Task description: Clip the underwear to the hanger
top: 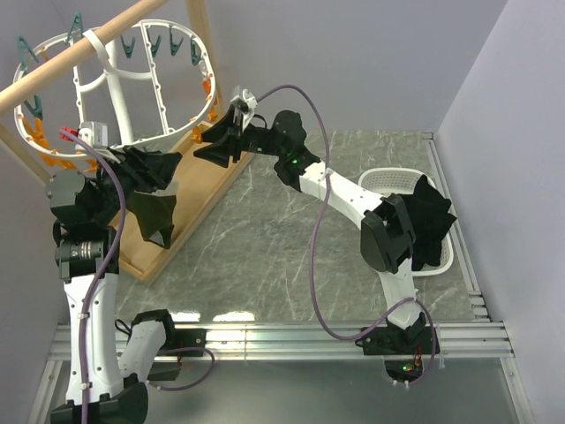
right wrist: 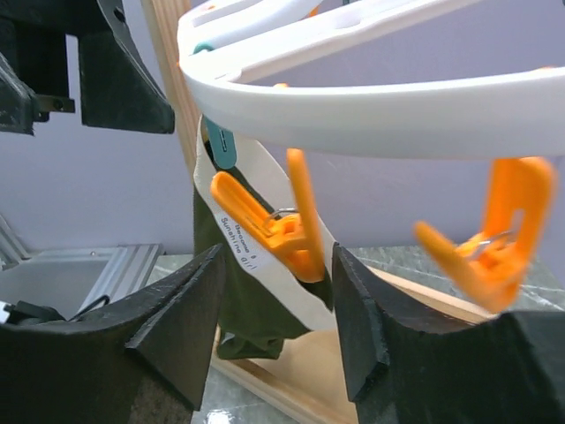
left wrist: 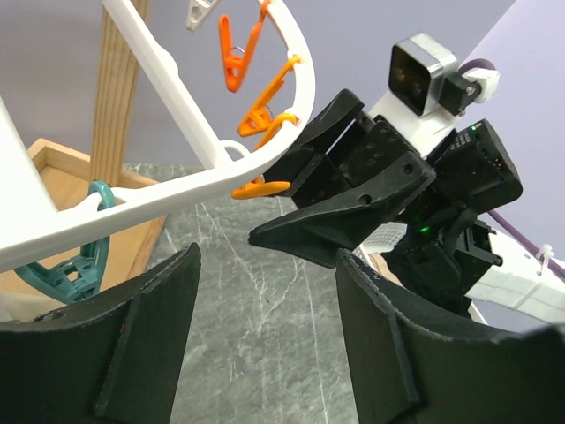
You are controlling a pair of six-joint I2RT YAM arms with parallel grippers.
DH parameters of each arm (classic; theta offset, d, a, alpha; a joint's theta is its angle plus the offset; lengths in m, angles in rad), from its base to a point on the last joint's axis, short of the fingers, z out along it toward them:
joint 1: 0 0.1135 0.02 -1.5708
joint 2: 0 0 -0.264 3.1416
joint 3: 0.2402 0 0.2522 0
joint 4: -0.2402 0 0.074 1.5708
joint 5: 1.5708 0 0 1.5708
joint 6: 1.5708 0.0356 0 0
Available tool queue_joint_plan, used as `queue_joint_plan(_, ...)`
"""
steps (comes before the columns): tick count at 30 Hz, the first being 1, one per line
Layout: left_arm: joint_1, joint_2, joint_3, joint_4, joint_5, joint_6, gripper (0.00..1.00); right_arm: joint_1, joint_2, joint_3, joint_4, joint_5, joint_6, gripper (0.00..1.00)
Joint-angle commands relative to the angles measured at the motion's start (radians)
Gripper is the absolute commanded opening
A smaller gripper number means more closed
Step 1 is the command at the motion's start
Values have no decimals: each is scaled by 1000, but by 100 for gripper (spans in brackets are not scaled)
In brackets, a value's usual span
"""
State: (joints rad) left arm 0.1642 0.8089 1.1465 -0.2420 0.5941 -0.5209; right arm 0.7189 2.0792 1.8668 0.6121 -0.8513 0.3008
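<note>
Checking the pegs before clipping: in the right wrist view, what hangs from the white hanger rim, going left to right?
Along the white plastic hanger: teal plastic clothespin → orange plastic clothespin → second orange plastic clothespin at the far right.

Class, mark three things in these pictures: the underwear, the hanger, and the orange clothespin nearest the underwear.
underwear (right wrist: 256, 322), right wrist view, on the olive fabric below the pale lining.
hanger (right wrist: 371, 110), right wrist view, on the white rim's outer face.
orange clothespin (right wrist: 269, 225), right wrist view, on its body near the spring.
</note>
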Motion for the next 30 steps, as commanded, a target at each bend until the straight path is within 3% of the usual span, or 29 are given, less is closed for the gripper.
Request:
queue_joint_plan(1,-8,-2,-5,58,7,-24,67,11,2,61,46,0,-28,57)
queue_joint_plan(9,-68,9,-1,50,-48,-24,65,30,-11,63,38,37,-38,45)
queue_joint_plan(14,-98,18,4,56,-96,-33,61,45,-27,65,-18,96,-101,28)
queue_joint_plan(15,-104,21,9,58,-105,-34,60,48,-33,61,-34,113,-118,19)
queue_joint_plan(18,-129,24,12,64,-131,-41,57,66,-65,25,-66,176,-175,11)
queue_joint_plan(30,-215,36,13,61,-283,-1,45,128,-142,-44,-156,353,-292,0)
